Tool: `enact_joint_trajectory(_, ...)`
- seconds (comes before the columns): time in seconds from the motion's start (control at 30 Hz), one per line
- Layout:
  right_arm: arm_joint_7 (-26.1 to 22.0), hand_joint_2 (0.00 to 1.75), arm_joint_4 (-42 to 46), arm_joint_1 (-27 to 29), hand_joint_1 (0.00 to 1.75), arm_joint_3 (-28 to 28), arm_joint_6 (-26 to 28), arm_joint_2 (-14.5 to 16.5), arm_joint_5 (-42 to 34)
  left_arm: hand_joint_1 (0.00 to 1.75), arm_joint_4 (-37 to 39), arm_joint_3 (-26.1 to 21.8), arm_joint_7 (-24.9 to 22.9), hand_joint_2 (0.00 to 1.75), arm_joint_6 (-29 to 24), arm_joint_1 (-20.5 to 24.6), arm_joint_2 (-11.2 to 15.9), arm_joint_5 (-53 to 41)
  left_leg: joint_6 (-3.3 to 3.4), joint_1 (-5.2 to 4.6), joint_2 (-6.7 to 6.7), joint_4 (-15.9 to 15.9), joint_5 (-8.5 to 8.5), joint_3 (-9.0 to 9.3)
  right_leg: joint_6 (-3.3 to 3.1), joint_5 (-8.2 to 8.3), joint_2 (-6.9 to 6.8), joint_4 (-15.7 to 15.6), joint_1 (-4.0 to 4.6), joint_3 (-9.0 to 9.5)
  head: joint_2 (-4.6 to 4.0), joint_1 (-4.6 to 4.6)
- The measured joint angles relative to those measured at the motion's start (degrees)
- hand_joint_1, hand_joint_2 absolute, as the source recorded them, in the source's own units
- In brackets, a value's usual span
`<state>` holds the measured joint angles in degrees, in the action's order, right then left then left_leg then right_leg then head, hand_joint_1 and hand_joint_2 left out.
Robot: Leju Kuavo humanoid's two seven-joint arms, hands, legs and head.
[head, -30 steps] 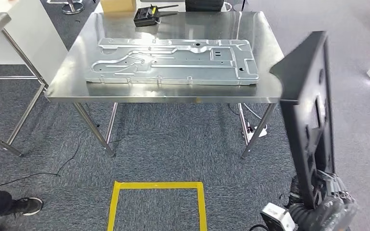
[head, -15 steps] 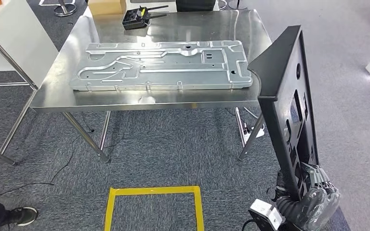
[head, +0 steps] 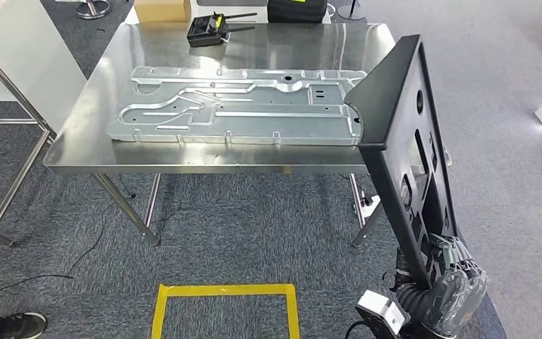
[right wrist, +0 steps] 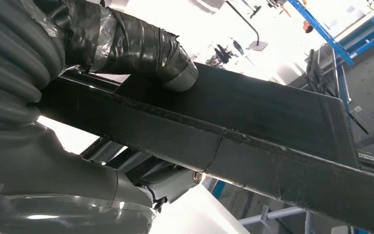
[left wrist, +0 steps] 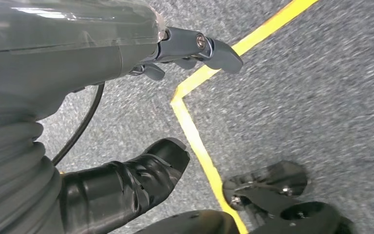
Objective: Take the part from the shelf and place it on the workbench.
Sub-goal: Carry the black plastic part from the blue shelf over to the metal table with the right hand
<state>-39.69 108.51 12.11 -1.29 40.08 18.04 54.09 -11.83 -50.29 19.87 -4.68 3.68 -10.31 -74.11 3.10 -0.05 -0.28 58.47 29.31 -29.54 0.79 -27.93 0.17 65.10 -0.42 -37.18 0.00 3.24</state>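
Observation:
The part is a long black panel with cut-outs (head: 409,141), standing nearly upright at the right of the head view. My right hand (head: 455,282) grips its lower end. In the right wrist view the taped thumb (right wrist: 141,48) presses on the panel's flat face (right wrist: 253,126). The panel's top corner overlaps the right end of the steel workbench (head: 254,159). A large silver stamped plate (head: 240,113) lies across the bench. My left hand (left wrist: 126,58) hangs over the carpet, fingers (left wrist: 209,46) apart from the thumb and holding nothing.
At the bench's far edge sit a black tool (head: 208,30), a black case (head: 296,10) and a cardboard box (head: 162,8). A yellow tape square (head: 226,289) marks the carpet in front. A white cabinet (head: 21,56) stands left. A person's shoe (head: 21,325) shows bottom left.
The whole view has shifted: the workbench now sits nearer and more central. The black panel, still in my right hand, has swung left and now overlaps the bench's right end.

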Motion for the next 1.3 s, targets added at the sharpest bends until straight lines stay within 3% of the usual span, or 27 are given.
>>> enact_joint_trajectory(0.07,0.0,1.75,0.1,-0.5,1.75,0.1,0.0,-0.1,0.0,0.0,0.1,0.0,0.0,1.75,0.0,0.2,-0.1,-0.3,-0.62,0.07,0.0,-0.2,0.67,0.38,-0.86,1.36,-0.13,-4.5,0.6,1.27,0.0,-0.01)
enact_joint_trajectory(0.1,0.0,1.75,0.2,-0.8,1.75,0.3,0.0,-0.2,0.0,0.0,0.1,0.1,0.0,1.75,0.0,0.3,-0.1,-0.4,-1.02,0.07,0.04,0.0,0.64,0.53,-1.26,1.04,-0.16,-5.1,0.81,1.42,0.0,-0.04)
enact_joint_trajectory(0.2,0.0,1.75,0.4,-1.9,1.75,1.4,0.0,-0.4,0.5,0.0,0.1,0.2,-0.2,1.75,0.2,0.6,0.0,-0.8,-2.17,-0.02,0.11,1.2,0.9,1.15,-2.16,1.49,0.0,-6.4,0.35,3.09,0.0,-0.11)
enact_joint_trajectory(0.23,0.0,1.75,0.4,-2.5,1.75,1.8,0.0,-0.6,0.7,0.0,0.1,0.3,-0.2,1.75,0.2,0.8,0.0,-0.9,-2.41,0.05,0.1,2.7,1.79,0.59,-2.41,1.39,-0.02,-6.7,0.14,3.76,0.0,-0.19)
enact_joint_trajectory(0.33,0.0,1.75,0.3,-3.9,1.75,3.0,0.0,-0.9,1.1,0.0,0.1,0.4,-0.3,1.75,0.5,1.3,0.0,-1.1,-3.23,0.54,0.09,11.8,5.97,-5.04,-2.8,0.67,-0.13,-6.9,0.05,4.8,0.0,-0.39)
enact_joint_trajectory(0.37,0.0,1.75,0.2,-4.1,1.75,3.2,0.0,-1.0,1.2,0.0,0.1,0.4,-0.3,1.75,0.5,1.4,0.0,-1.1,-3.51,0.69,0.1,14.1,6.55,-6.9,-2.78,0.33,-0.1,-6.8,0.05,5.1,0.0,-0.38)
enact_joint_trajectory(0.4,0.0,1.75,0.1,-4.3,1.75,3.4,0.0,-1.1,1.2,0.0,0.1,0.4,-0.3,1.75,0.6,1.3,0.1,-1.2,-3.65,0.82,0.1,14.6,5.88,-7.95,-2.71,-0.05,-0.03,-6.8,0.02,5.52,0.0,-0.39)
enact_joint_trajectory(0.43,0.0,1.75,0.1,-4.4,1.75,3.5,0.0,-1.2,1.3,0.0,0.1,0.4,-0.3,1.75,0.6,1.2,0.1,-1.2,-3.78,0.94,0.11,13.0,3.93,-8.03,-2.58,-0.48,0.05,-6.8,-0.03,6.05,0.0,-0.39)
enact_joint_trajectory(0.5,0.0,1.75,-0.1,-4.8,1.75,3.7,0.0,-1.3,1.3,0.0,0.1,0.4,-0.3,1.75,0.6,1.2,0.1,-1.2,-3.81,1.1,0.11,6.1,-1.41,-6.16,-2.12,-1.43,0.14,-6.8,-0.16,7.18,0.0,-0.37)
enact_joint_trajectory(0.57,0.0,1.75,-0.2,-5.2,1.75,3.9,0.0,-1.4,1.2,0.0,0.2,0.4,-0.3,1.75,0.7,1.3,0.2,-1.2,-3.49,0.8,0.21,1.6,-2.56,-4.84,-1.42,-2.17,0.14,-6.7,-0.18,7.85,0.0,-0.41)
enact_joint_trajectory(0.63,0.0,1.75,-0.3,-5.5,1.75,4.1,0.0,-1.5,1.2,0.0,0.2,0.4,-0.4,1.75,0.7,1.4,0.2,-1.3,-2.48,0.48,0.26,1.0,-1.87,-4.65,-0.65,-2.46,0.14,-6.2,-0.12,8.33,0.0,-0.46)
enact_joint_trajectory(0.73,0.0,1.75,-0.5,-6.2,1.75,4.5,0.0,-1.7,1.3,0.0,0.2,0.5,-0.6,1.75,0.7,1.4,0.3,-1.7,-1.07,0.65,0.23,0.3,-2.46,-3.02,0.16,-3.34,0.06,-3.8,-0.24,7.86,0.0,-0.42)
enact_joint_trajectory(0.77,0.0,1.75,-0.5,-6.7,1.75,4.8,0.0,-1.8,1.3,0.0,0.2,0.6,-0.7,1.75,0.8,1.6,0.3,-1.8,-0.76,0.69,0.23,0.2,-2.39,-2.58,0.37,-4.41,0.03,-1.5,-0.32,6.5,0.0,-0.39)
enact_joint_trajectory(0.87,0.0,1.75,-0.8,-8.0,1.75,5.5,0.0,-2.0,1.7,0.0,0.2,0.7,-1.1,1.75,0.9,2.0,0.3,-2.0,-0.24,0.58,0.21,0.1,-1.8,-2.09,0.85,-8.09,-0.01,8.4,-0.37,-0.31,0.0,-0.34)
enact_joint_trajectory(0.9,0.0,1.75,-1.0,-8.1,1.75,5.6,0.0,-2.1,1.9,0.0,0.2,0.8,-1.2,1.75,0.9,2.0,0.3,-2.0,-0.23,0.55,0.16,0.1,-1.51,-1.79,0.87,-7.81,-0.01,9.6,-0.37,-1.81,0.0,-0.36)
enact_joint_trajectory(0.93,0.0,1.75,-1.2,-8.3,1.75,5.8,0.0,-2.1,2.0,0.0,0.2,0.8,-1.3,1.75,0.9,2.0,0.3,-2.0,-0.3,0.54,0.09,0.1,-1.17,-1.37,0.78,-6.2,-0.02,8.7,-0.37,-2.21,0.0,-0.35)
enact_joint_trajectory(1.0,0.0,1.75,-1.5,-8.7,1.75,6.0,0.0,-2.2,2.1,0.0,0.2,0.9,-1.4,1.75,0.9,1.9,0.4,-2.1,-0.57,0.55,-0.02,0.1,-0.37,-0.34,0.23,-0.71,-0.06,1.9,-0.27,-0.57,0.0,-0.34)
enact_joint_trajectory(1.03,0.0,1.75,-1.6,-8.9,1.75,6.1,0.0,-2.2,2.1,0.0,0.2,1.0,-1.4,1.75,0.9,1.9,0.3,-2.2,-0.8,0.53,-0.05,0.1,0.01,0.14,-0.1,0.66,-0.13,-1.4,-0.04,0.36,0.0,-0.34)
enact_joint_trajectory(1.07,0.0,1.75,-1.7,-9.1,1.75,6.2,0.0,-2.2,2.1,0.0,0.2,1.0,-1.4,1.75,0.9,2.0,0.3,-2.3,-1.12,0.52,-0.07,0.0,0.36,0.39,-0.47,1.02,-0.15,-3.6,0.22,1.02,0.01,-0.32)
enact_joint_trajectory(1.13,0.0,1.75,-1.8,-9.3,1.75,6.3,0.0,-2.3,2.2,0.0,0.2,1.1,-1.4,1.75,0.9,2.1,0.3,-2.3,-1.9,0.4,-0.08,0.2,0.45,1.01,-1.24,0.2,-0.11,-5.0,0.61,1.45,0.01,-0.29)
enact_joint_trajectory(1.2,0.0,1.75,-1.9,-9.5,1.75,6.5,0.0,-2.3,2.2,0.0,0.2,1.3,-1.4,1.75,0.9,2.1,0.4,-2.4,-2.6,0.3,-0.06,0.9,0.66,1.5,-2.03,1.16,-0.02,-5.8,0.29,2.62,0.0,-0.27)
enact_joint_trajectory(1.27,0.0,1.75,-1.9,-9.7,1.75,6.6,0.0,-2.3,2.2,0.0,0.2,1.4,-1.4,1.75,0.9,2.2,0.4,-2.4,-3.25,0.39,-0.04,4.0,2.4,0.25,-2.58,1.3,-0.09,-6.2,-0.07,3.88,0.0,-0.39)
enact_joint_trajectory(1.3,0.0,1.75,-1.9,-9.9,1.75,6.7,0.0,-2.3,2.2,0.0,0.2,1.4,-1.4,1.75,0.9,2.3,0.4,-2.4,-3.51,0.51,-0.02,6.9,3.83,-1.41,-2.75,1.08,-0.15,-6.2,-0.1,4.21,0.0,-0.46)
